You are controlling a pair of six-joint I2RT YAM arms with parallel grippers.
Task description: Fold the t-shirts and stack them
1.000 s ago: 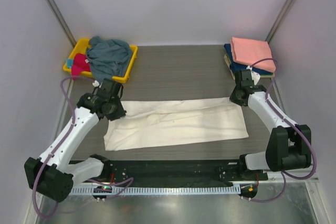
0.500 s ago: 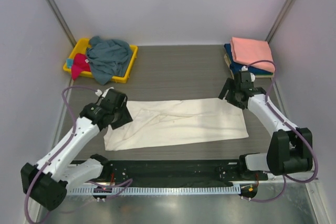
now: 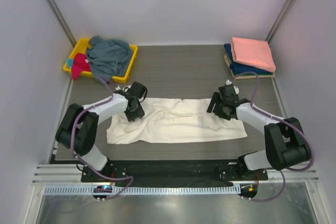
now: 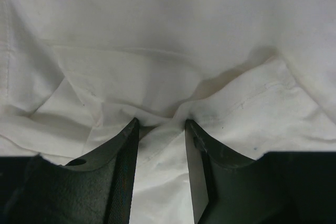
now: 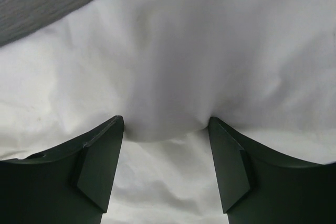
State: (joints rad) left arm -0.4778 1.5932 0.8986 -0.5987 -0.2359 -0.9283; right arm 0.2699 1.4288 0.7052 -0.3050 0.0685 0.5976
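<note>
The cream-white t-shirt [image 3: 178,124] lies as a long strip on the worktop [image 3: 178,72], nearer than the yellow bin [image 3: 131,59] and to its right. The left gripper [image 4: 160,124], at the end nearest the bin, and the right gripper [image 5: 167,121], at the end farthest from it, both stand parted over bunched cloth (nothing pinched yet). Closing might catch only one layer or drag in creases, since the cotton is soft, limp and matte.

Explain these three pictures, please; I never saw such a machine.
Two white robot arms stand at a grey table. The wide picture looks down from above; the two close ones come from a camera on each wrist. A large cream-white cotton t-shirt lies spread out. The left tool and the right tool are open, tips on its cloth; nothing looks clamped. A yellow plastic bin holds a crumpled grey-blue tee and a magenta tee; a folded salmon-pink tee lies on a navy tee.
</note>
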